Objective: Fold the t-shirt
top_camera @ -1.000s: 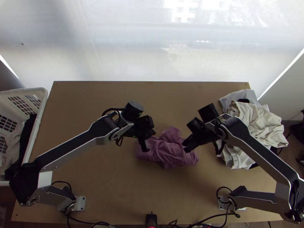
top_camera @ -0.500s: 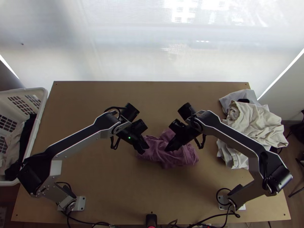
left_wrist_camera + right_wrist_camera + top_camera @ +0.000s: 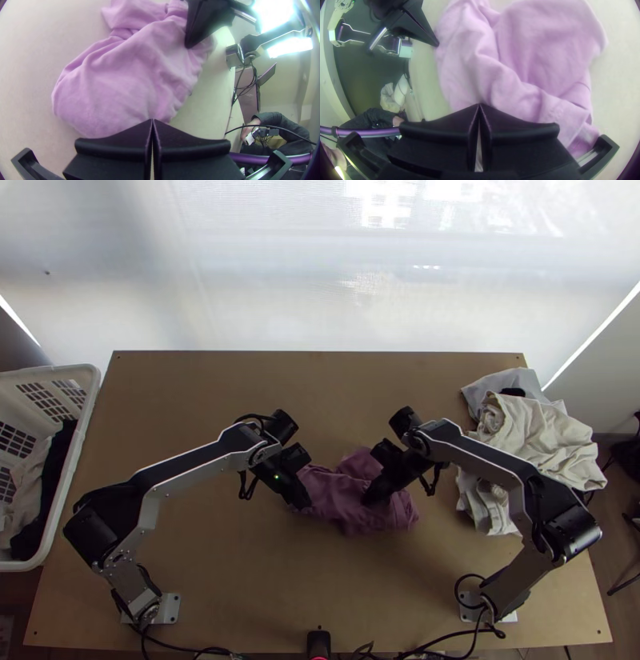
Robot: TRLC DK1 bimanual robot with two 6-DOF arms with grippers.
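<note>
The mauve t-shirt (image 3: 340, 496) lies bunched on the table, wrinkled and folded over itself. At its left end my left gripper (image 3: 301, 505) points down at the cloth; in the left wrist view, the left gripper (image 3: 152, 120) is shut, its tips together over the shirt's edge. My right gripper (image 3: 370, 502) is low over the shirt's middle right part. In the right wrist view, the right gripper (image 3: 480, 105) has its tips together against the cloth (image 3: 526, 66). Whether any fabric is pinched between either pair of tips is hard to tell.
A heap of cream and grey clothes (image 3: 536, 436) lies at the table's right edge. On the left stands a white basket (image 3: 90, 390) holding dark and light cloth. Bare wood (image 3: 240, 580) shows between the arms' bases. Cables run along the near edge.
My right gripper has moved left and slightly nearer over the shirt. The left gripper has shifted slightly left and nearer. Both arms' elbows have swung inward. The shirt lies nearly as before.
</note>
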